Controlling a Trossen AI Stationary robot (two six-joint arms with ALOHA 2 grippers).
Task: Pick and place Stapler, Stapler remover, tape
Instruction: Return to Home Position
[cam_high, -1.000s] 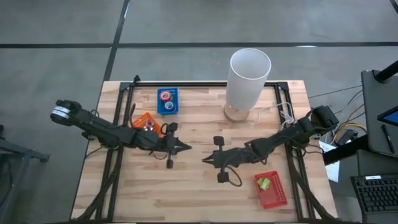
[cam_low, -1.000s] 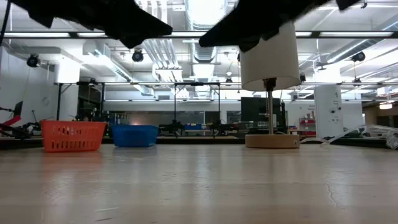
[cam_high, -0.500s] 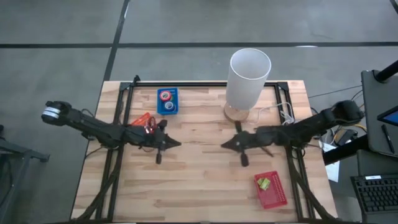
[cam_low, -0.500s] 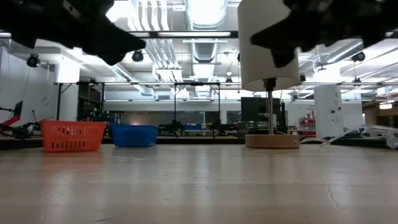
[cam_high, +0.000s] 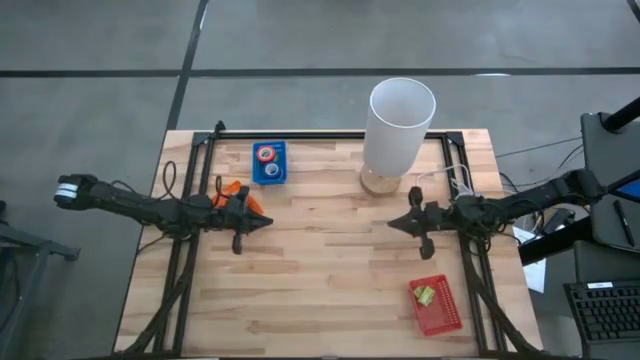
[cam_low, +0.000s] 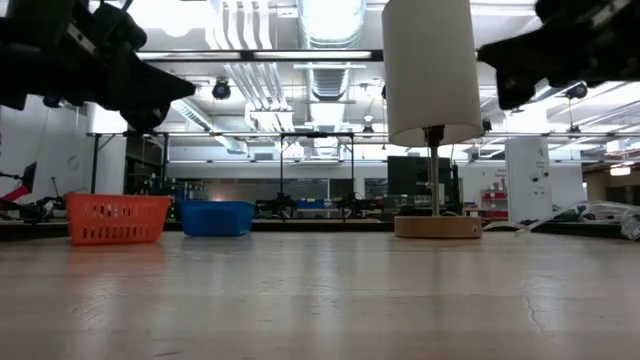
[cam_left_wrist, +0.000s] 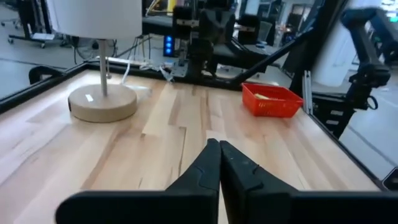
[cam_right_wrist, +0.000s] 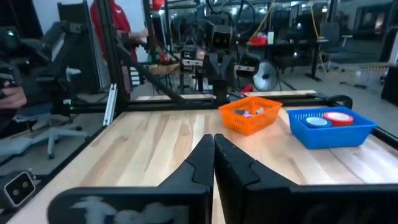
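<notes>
Two tape rolls, one red (cam_high: 266, 153) and one blue (cam_high: 271, 170), lie in a blue basket (cam_high: 281, 176) at the far left. An orange basket (cam_high: 229, 190) beside it holds small things (cam_right_wrist: 247, 112). A yellow-green piece (cam_high: 424, 294) lies in a red basket (cam_high: 440, 316) at the near right. Which of these is the stapler or the stapler remover I cannot tell. My left gripper (cam_high: 264, 221) is shut and empty, level, just on the near side of the orange basket. My right gripper (cam_high: 391, 222) is shut and empty, level, on the near side of the lamp's base.
A white lamp (cam_high: 400, 120) on a round wooden base (cam_left_wrist: 102, 102) stands at the far right, its cord (cam_high: 445, 180) trailing to the right edge. Black frame rails (cam_high: 195, 170) run along the table's sides and far edge. Bare wood (cam_high: 325, 260) lies between the grippers.
Both grippers have drawn apart from the table's middle and stayed shut. The left has gone toward the left edge and a little toward the far edge. The right has gone farther, toward the right edge and the far edge. Nothing on the table has moved.
</notes>
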